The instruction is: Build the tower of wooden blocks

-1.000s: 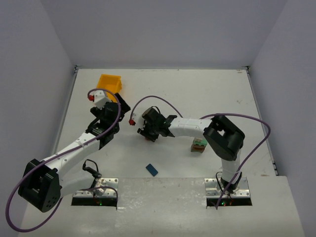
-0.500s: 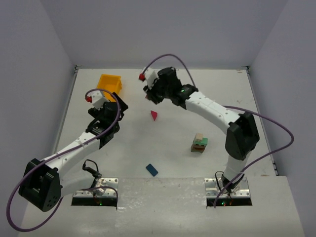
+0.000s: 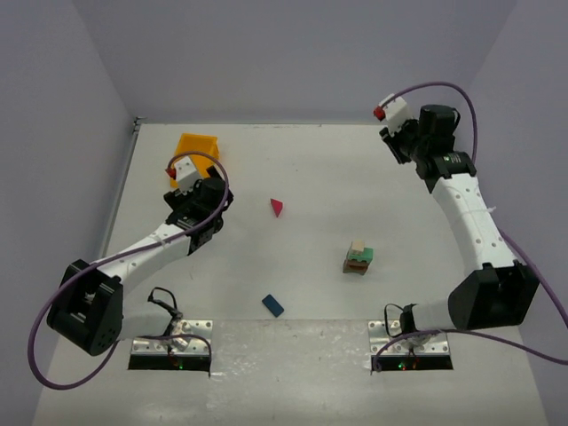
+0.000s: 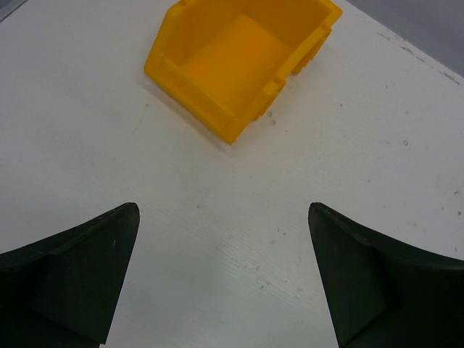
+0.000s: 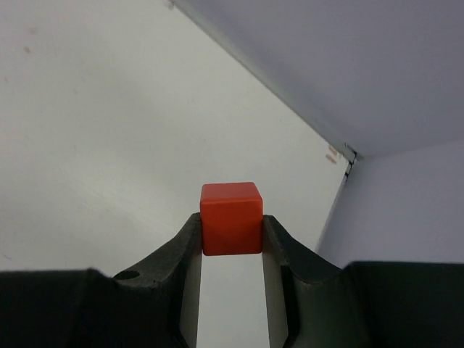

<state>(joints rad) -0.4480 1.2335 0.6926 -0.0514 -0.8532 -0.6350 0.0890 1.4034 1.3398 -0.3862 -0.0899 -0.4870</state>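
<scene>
1. White worktop (image 3: 311, 169), grey walls around it.
2. Left gripper (image 4: 221, 275): jaws wide apart, holding nothing, just short of the yellow bin (image 4: 196, 101) in the far-left corner.
3. Right gripper (image 5: 230, 235): clamped on the red cube (image 5: 230, 210), up by the far-right corner.
4. Tower (image 3: 358, 258): right of centre.
5. Magenta prism (image 3: 277, 208): mid-worktop.
6. Blue block (image 3: 273, 305): by the near edge.

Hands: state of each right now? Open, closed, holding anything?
Left hand: open, nothing between its fingers.
Right hand: closed on a red cube.
</scene>
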